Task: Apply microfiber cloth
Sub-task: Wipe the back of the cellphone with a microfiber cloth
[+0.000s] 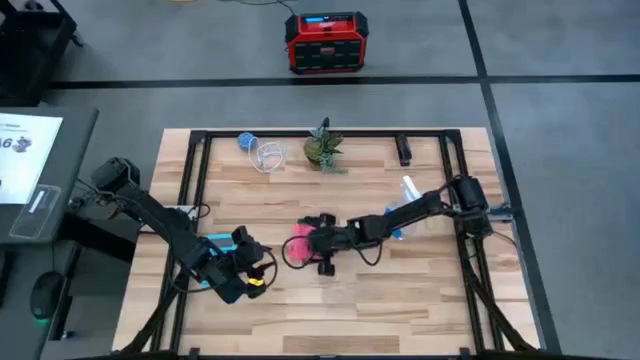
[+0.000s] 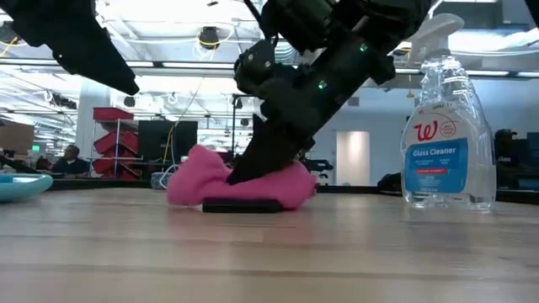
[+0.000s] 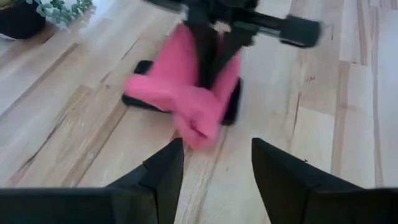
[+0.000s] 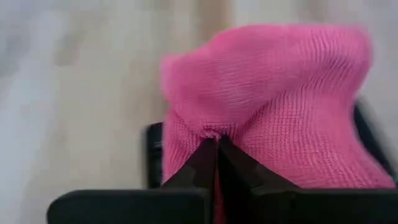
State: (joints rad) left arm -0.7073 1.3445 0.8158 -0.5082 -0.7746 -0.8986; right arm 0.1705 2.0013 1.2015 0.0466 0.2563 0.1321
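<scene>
The pink microfiber cloth (image 1: 300,241) lies bunched on top of a flat black phone (image 3: 231,104) near the table's middle. My right gripper (image 4: 216,144) is shut on the cloth, coming from the table's right side. My left gripper (image 3: 214,155) is open with nothing between its fingers, a little toward the table's left and near side of the cloth. In the low view the cloth (image 2: 206,181) drapes over the phone (image 2: 242,204), which rests flat on the wood. My right gripper pinches a gathered fold (image 4: 211,129) of the cloth between its two fingertips. The fingers slant down from the table's right side. The cloth stays crumpled and slack, resting on the phone below.
A glass cleaner spray bottle (image 2: 446,126) stands to the right of the phone. A small potted plant (image 1: 324,148) and a coiled cable (image 1: 265,155) sit at the far edge. A light blue object (image 1: 218,242) lies under my left arm.
</scene>
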